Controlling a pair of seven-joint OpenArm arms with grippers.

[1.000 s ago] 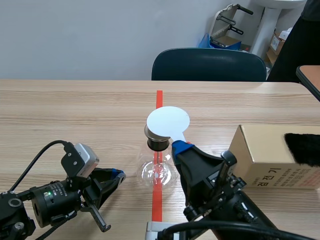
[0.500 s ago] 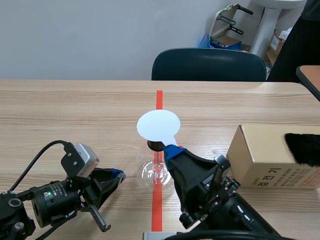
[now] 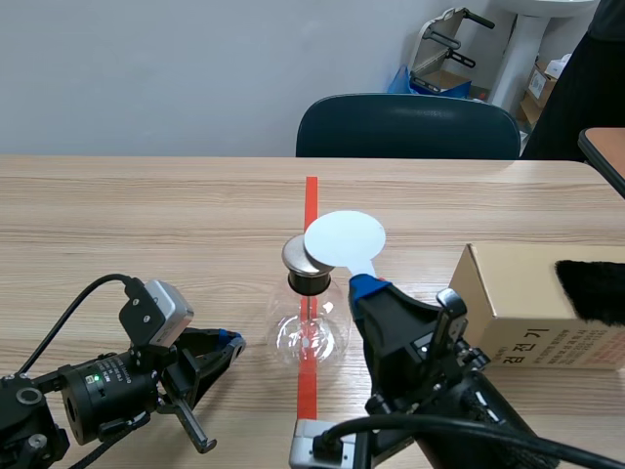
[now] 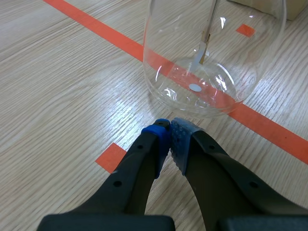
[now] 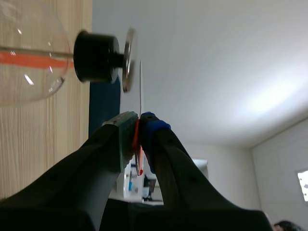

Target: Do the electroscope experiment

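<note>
Mid-experiment! The right gripper (image 3: 362,286), clamped on the white disc (image 3: 344,238) by its handle, holds it just beside the electroscope (image 3: 309,334) cap, frame centre. The left gripper (image 3: 230,341) is pinched empty, lower left. Leaf response unreadable; withdrawal remains.

Left end effector (image 4: 169,131) closed, low, right end effector (image 5: 138,121) clamped, raised

A light wooden desk (image 3: 146,215) runs back to a plain pale grey wall (image 3: 146,68), with a dark blue padded chair (image 3: 408,127) standing behind its far edge, while cardboard boxes (image 3: 543,82), a blue bag (image 3: 402,80) and a white column (image 3: 524,39) crowd the far corner under even indoor light.
</note>
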